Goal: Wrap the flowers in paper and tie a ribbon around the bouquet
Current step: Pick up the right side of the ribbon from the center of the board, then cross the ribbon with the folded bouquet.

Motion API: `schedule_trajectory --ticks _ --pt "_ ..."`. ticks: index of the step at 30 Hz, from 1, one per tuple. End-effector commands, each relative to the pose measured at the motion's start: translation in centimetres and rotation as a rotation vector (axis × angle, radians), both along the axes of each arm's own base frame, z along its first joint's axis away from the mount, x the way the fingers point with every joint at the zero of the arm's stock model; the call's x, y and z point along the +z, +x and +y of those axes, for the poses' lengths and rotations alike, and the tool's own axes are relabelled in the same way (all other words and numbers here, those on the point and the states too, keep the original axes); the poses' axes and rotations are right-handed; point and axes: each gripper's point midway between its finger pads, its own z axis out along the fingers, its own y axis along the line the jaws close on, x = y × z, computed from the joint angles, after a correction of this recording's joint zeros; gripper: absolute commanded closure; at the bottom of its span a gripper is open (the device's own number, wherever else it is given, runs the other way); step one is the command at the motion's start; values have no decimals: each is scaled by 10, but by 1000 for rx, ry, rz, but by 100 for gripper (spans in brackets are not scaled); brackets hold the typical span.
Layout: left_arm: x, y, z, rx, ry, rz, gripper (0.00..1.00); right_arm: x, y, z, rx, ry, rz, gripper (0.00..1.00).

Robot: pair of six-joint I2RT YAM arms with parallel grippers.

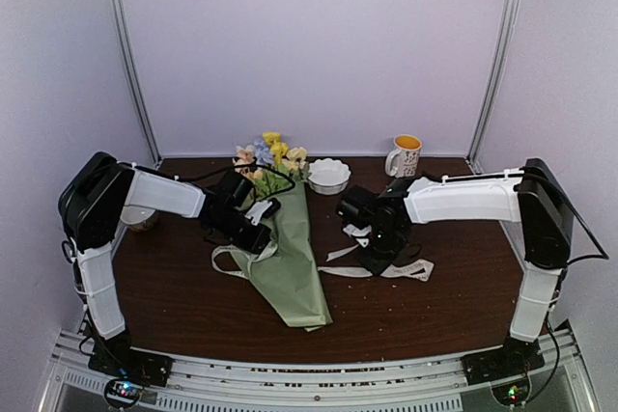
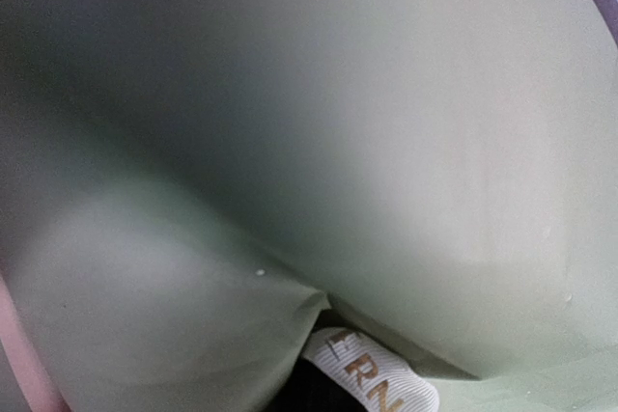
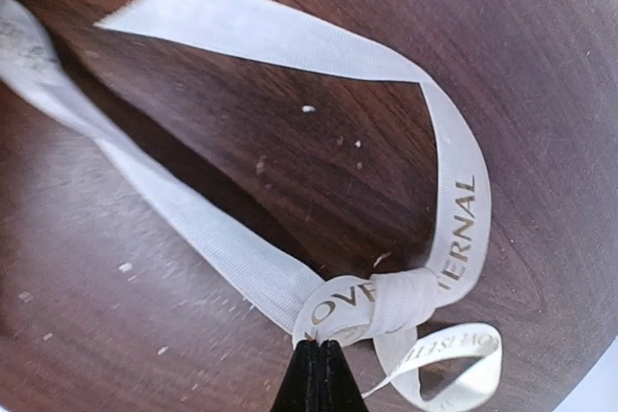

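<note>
The bouquet (image 1: 293, 262), a long sage-green paper cone with pastel blossoms at its far end, lies in the middle of the dark wooden desk (image 1: 174, 296). Seen from above, the left end effector (image 1: 259, 233) rests on it, probably to steady it. In the left wrist view, the sage-green paper (image 2: 338, 142) fills nearly everything; the closed fingers are hidden. In the right wrist view, the right end effector (image 3: 317, 364) is pinched shut on the cream-white printed ribbon (image 3: 462, 209) at its twist, likely to pull a tail.
</note>
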Motion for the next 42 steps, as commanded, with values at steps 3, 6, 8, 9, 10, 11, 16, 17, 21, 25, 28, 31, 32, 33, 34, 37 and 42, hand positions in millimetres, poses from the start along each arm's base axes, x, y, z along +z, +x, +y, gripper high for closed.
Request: schedule_trajectory --ticks 3,6,8,9,10,11,16,17,21,25,28,31,32,33,34,37,42 --pt "-66 -22 53 57 241 127 100 104 -14 39 139 344 -40 100" --pt "-66 -22 53 56 241 127 100 170 -26 51 240 580 -111 100" --pt "-66 -22 53 57 243 124 100 218 -29 49 266 777 -179 100" --pt "-66 -22 54 58 244 124 100 240 -27 44 262 878 -217 100" --pt "-67 -22 54 57 245 126 100 259 -27 35 252 970 -254 100" --pt "-66 -22 54 58 244 125 100 268 -24 26 214 1059 -275 100" --pt "-66 -22 55 60 244 126 100 304 -3 -35 20 1251 -492 100" --pt "-66 -21 54 60 243 125 100 303 3 -46 -36 1247 -525 100" --pt "-64 -20 54 60 243 124 100 291 24 -82 -216 1190 -605 100" --pt "-48 -15 53 67 235 92 100 296 31 -69 -176 1217 -568 100" --pt "-20 -5 50 77 211 34 100 313 43 -46 -123 1247 -542 100" --pt "4 7 45 81 171 -12 100 332 51 2 -20 1256 -516 100" --pt "9 11 44 86 155 -17 100 338 50 26 32 1271 -495 100" --pt "11 15 43 92 139 -15 100 332 52 57 85 1274 -441 100" --pt "13 18 44 103 122 -10 100 335 47 85 146 1296 -398 100" --pt "16 24 46 130 67 6 100 319 34 157 251 1313 -248 100" --pt "30 25 37 128 -40 -6 100 264 15 227 289 1294 -89 100"
